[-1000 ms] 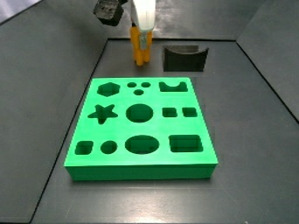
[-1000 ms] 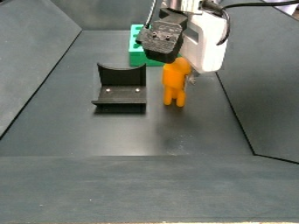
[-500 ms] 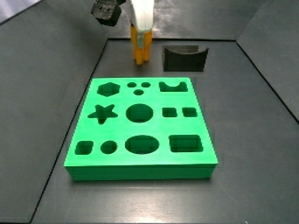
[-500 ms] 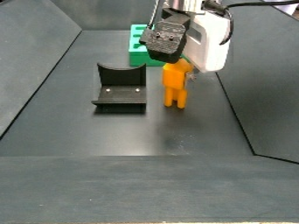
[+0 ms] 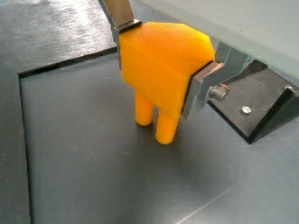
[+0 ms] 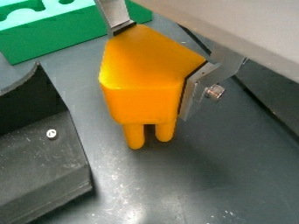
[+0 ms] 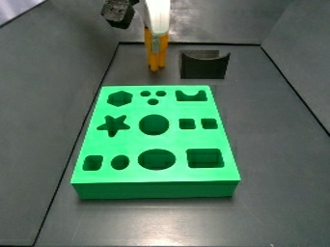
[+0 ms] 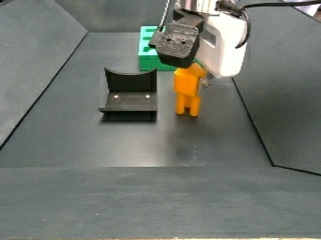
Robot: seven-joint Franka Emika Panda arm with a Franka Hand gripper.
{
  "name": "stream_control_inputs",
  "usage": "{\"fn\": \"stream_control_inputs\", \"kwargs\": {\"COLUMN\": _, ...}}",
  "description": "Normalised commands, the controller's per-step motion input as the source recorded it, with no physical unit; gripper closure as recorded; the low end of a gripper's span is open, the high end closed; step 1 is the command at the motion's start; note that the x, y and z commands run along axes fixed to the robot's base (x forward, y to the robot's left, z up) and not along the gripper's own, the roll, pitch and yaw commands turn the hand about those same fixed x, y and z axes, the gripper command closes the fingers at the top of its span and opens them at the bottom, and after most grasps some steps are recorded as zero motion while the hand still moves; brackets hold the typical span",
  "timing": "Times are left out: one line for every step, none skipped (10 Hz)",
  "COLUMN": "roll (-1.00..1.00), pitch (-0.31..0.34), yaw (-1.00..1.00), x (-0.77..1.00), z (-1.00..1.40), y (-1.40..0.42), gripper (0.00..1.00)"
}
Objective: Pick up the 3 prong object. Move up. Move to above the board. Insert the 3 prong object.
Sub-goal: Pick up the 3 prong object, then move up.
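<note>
The 3 prong object [image 5: 163,66] is an orange-yellow block with prongs pointing down. It stands upright between the fingers of my gripper [image 5: 163,54], whose silver plates press on two opposite sides. Both wrist views show this grip; in a wrist view [image 6: 140,83] the prong tips are at or just above the dark floor. In a side view the gripper [image 7: 156,37] holds the object [image 7: 156,53] behind the far edge of the green board [image 7: 129,143]. In a side view the object [image 8: 189,91] hangs under the gripper [image 8: 189,69], with the board [image 8: 149,58] behind it.
The dark fixture [image 7: 204,64] stands to the right of the object beyond the board; it also shows in a side view [image 8: 128,92] and in both wrist views [image 5: 263,105] [image 6: 35,166]. Dark walls enclose the floor on all sides.
The gripper has closed on the orange object at the same spot, with at most a very slight shift.
</note>
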Motion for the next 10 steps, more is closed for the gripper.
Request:
{"fn": "stream_control_inputs", "kwargs": {"roll": 0.00, "pitch": 0.000, "yaw": 0.00, "x": 0.00, "z": 0.00, "y": 0.00, "gripper": 1.00}}
{"fn": "stream_control_inputs", "kwargs": {"roll": 0.00, "pitch": 0.000, "yaw": 0.00, "x": 0.00, "z": 0.00, "y": 0.00, "gripper": 1.00}}
{"fn": "stream_control_inputs", "kwargs": {"roll": 0.00, "pitch": 0.000, "yaw": 0.00, "x": 0.00, "z": 0.00, "y": 0.00, "gripper": 1.00}}
{"fn": "stream_control_inputs", "kwargs": {"roll": 0.00, "pitch": 0.000, "yaw": 0.00, "x": 0.00, "z": 0.00, "y": 0.00, "gripper": 1.00}}
{"fn": "stream_control_inputs", "kwargs": {"roll": 0.00, "pitch": 0.000, "yaw": 0.00, "x": 0.00, "z": 0.00, "y": 0.00, "gripper": 1.00}}
{"fn": "stream_control_inputs", "kwargs": {"roll": 0.00, "pitch": 0.000, "yaw": 0.00, "x": 0.00, "z": 0.00, "y": 0.00, "gripper": 1.00}}
{"fn": "stream_control_inputs", "kwargs": {"roll": 0.00, "pitch": 0.000, "yaw": 0.00, "x": 0.00, "z": 0.83, "y": 0.00, "gripper": 1.00}}
{"fn": "stream_control_inputs", "kwargs": {"roll": -0.01, "pitch": 0.015, "yaw": -0.04, "x": -0.01, "z": 0.80, "y": -0.07, "gripper": 1.00}}
{"fn": "stream_control_inputs", "kwargs": {"roll": 0.00, "pitch": 0.031, "yaw": -0.04, "x": -0.02, "z": 0.73, "y": -0.06, "gripper": 1.00}}
{"fn": "stream_control_inputs", "kwargs": {"roll": 0.02, "pitch": 0.042, "yaw": -0.03, "x": -0.02, "z": 0.52, "y": -0.02, "gripper": 1.00}}
